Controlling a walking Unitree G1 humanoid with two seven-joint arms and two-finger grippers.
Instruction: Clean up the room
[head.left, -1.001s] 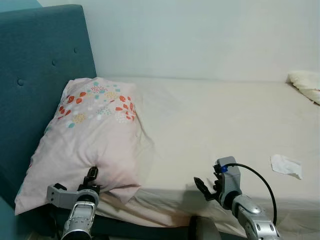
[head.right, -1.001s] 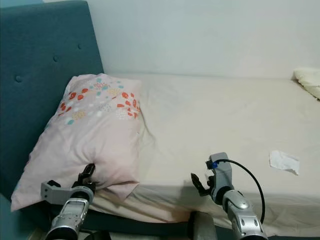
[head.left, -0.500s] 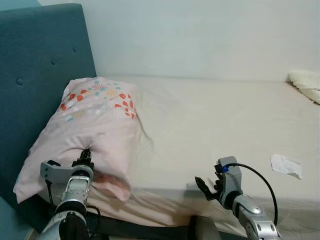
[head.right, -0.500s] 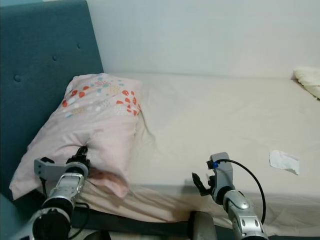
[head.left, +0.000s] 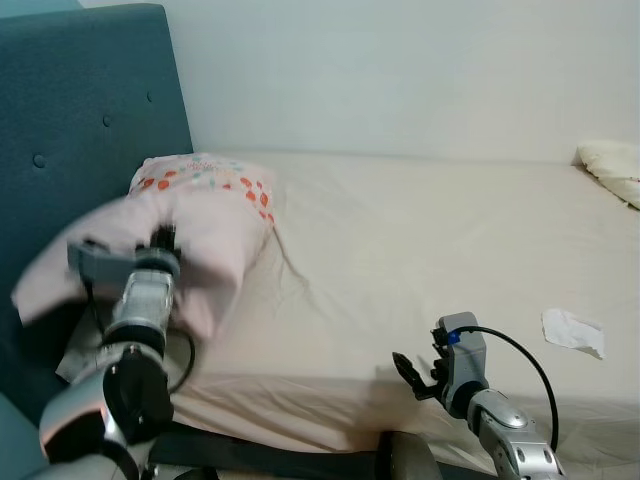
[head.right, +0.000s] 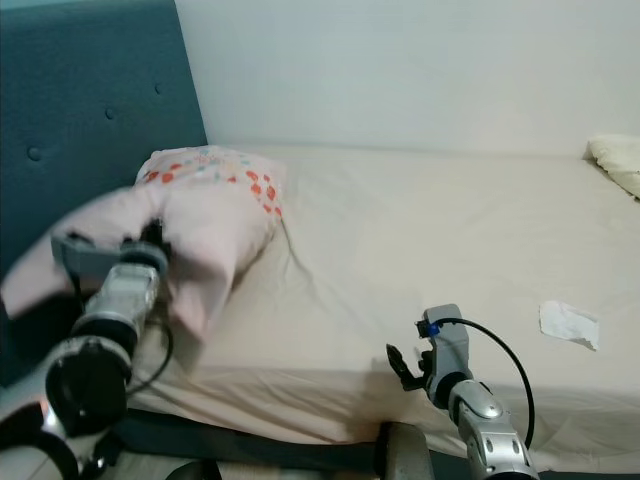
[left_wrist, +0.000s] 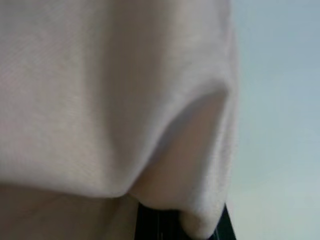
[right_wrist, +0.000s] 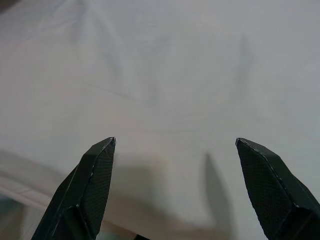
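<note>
We have the pillow's near end lifted off the bed (head.left: 430, 260), bunched against the headboard (head.left: 80, 110). Our left gripper (head.left: 160, 240) seems clamped on its near edge, though cloth hides the fingers. If that thin fold slips, the pillow drops back or slides off the bed's edge. Our right gripper (right_wrist: 175, 187) hovers low over the bed's near edge, fingers spread wide, holding nothing. A paper scrap (head.left: 572, 330) lies far from the headboard, a second pillow (head.left: 610, 170) beyond; neither blocks us.

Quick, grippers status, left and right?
Left gripper: shut on the pillow, lifting its near end.
Right gripper: open, empty, over the sheet.
</note>
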